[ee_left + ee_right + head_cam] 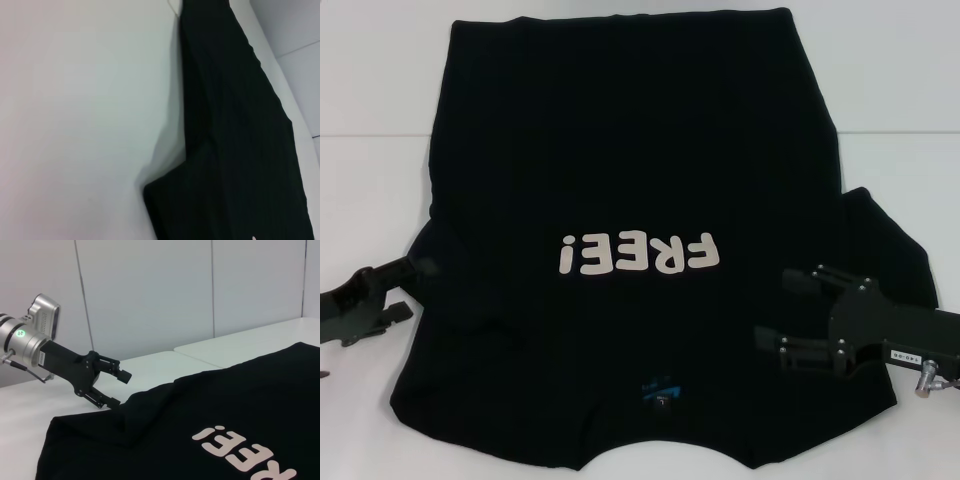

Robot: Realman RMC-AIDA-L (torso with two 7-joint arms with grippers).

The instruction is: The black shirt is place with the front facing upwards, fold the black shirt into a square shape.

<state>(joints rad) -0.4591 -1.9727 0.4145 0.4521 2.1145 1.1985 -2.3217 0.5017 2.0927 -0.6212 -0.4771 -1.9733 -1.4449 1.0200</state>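
We read "FREE!" [638, 254] in whitish block letters across the front of the black shirt [630, 150], the word upside down from the head camera, and below it, near the collar at our near edge, a small blue neck label [660, 391] whose print is too small to make out. The shirt lies flat and face up on the white table [370, 180], spread across most of its middle, the hem at the far side and the collar closest to us. Its right sleeve [895, 240] fans out to the side, while the left sleeve edge is bunched up where the left gripper [114, 388] meets it. In the right wrist view we see that gripper's two fingers parted, the lower one touching the raised fold of cloth, the upper one clear above it; it grasps nothing that we can confirm. The right gripper [788, 310] hovers over the shirt's right shoulder area with its fingers spread apart and nothing between them. Bare table shows on both sides of the shirt, more on the left. Behind the table stand pale wall panels [150, 290] with vertical seams.
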